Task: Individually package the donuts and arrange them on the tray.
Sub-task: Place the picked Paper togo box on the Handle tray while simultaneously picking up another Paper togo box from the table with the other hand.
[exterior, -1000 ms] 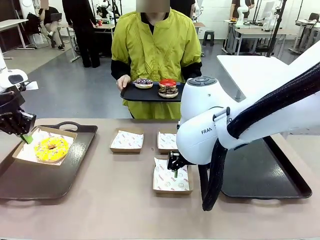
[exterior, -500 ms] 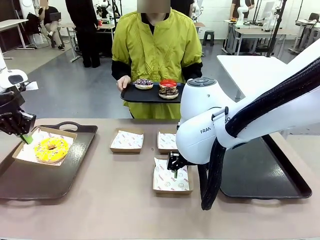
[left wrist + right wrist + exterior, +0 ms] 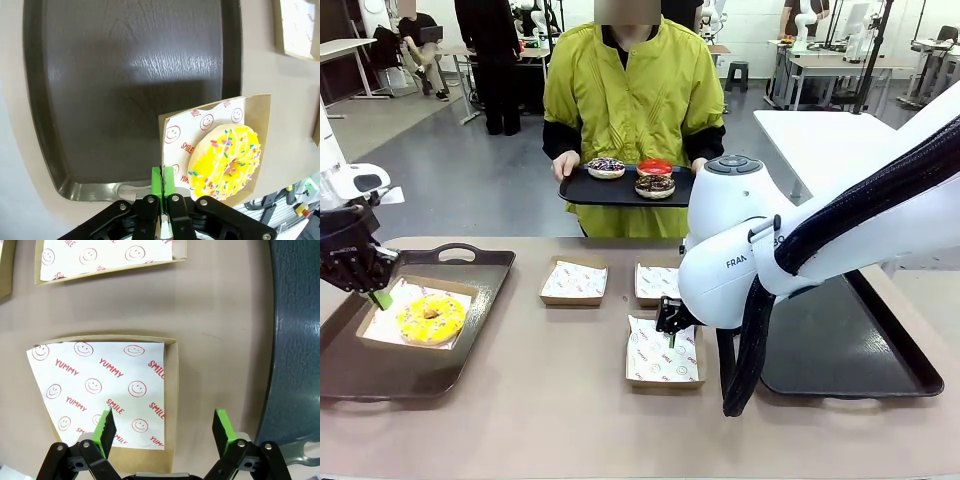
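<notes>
A yellow-iced donut (image 3: 430, 317) (image 3: 225, 160) lies in a paper-lined cardboard box (image 3: 380, 330) (image 3: 260, 107) held above the dark left tray (image 3: 420, 375) (image 3: 130, 75). My left gripper (image 3: 377, 293) (image 3: 162, 175) is shut on the box's edge at one corner. Across the table, a person holds a black tray (image 3: 582, 189) with three donuts: chocolate with sprinkles (image 3: 606, 166), red glazed (image 3: 655, 166) and dark chocolate (image 3: 655, 185). My right gripper (image 3: 670, 335) (image 3: 162, 427) hangs open just above an empty lined box (image 3: 663, 362) (image 3: 100, 390) at the table's middle.
Two more empty lined boxes (image 3: 573, 281) (image 3: 655, 283) sit side by side behind the middle one; one of them shows in the right wrist view (image 3: 110, 255). A second dark tray (image 3: 850, 350) (image 3: 295, 340) lies at the right, partly behind my right arm.
My left gripper has been lowering the box with the yellow donut toward the tray. The right arm has barely shifted, and its gripper stays over the middle box.
</notes>
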### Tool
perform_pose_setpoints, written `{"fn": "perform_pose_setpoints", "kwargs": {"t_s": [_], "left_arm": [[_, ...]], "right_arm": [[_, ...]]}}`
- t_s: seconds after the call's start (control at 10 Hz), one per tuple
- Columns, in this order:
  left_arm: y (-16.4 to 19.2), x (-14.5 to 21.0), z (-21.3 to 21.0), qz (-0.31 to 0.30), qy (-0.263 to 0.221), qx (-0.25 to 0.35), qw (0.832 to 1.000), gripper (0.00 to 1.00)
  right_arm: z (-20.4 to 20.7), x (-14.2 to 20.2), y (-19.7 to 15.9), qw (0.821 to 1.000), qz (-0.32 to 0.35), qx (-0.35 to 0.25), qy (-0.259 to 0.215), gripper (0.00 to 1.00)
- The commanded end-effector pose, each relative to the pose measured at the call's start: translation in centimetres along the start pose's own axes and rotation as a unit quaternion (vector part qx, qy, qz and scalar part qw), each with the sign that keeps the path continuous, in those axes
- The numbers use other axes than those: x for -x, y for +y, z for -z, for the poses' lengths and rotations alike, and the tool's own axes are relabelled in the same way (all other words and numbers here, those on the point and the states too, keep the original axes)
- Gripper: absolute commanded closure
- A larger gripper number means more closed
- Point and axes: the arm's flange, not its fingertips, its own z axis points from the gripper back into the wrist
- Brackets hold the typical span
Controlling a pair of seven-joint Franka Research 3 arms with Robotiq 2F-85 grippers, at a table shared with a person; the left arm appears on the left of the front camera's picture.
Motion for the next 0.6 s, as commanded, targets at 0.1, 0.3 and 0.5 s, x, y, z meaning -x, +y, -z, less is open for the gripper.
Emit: {"fn": "perform_pose_setpoints", "kwargs": {"t_s": [0.1,0.3,0.5], "left_arm": [[-0.9,0.8,1.6,0.000,0.002,-0.027,1.000,0.99],[-0.5,0.6,2.2,0.004,-0.001,-0.047,0.999,0.99],[-0.2,0.3,2.6,0.016,-0.009,-0.064,0.998,0.99]], "right_arm": [[1.1,0.1,0.1,1.000,0.016,0.007,-0.017,0.00],[1.3,0.1,-0.1,1.000,0.016,0.005,-0.015,0.00],[1.6,0.0,-0.3,1.000,0.019,0.004,-0.010,0.00]]}}
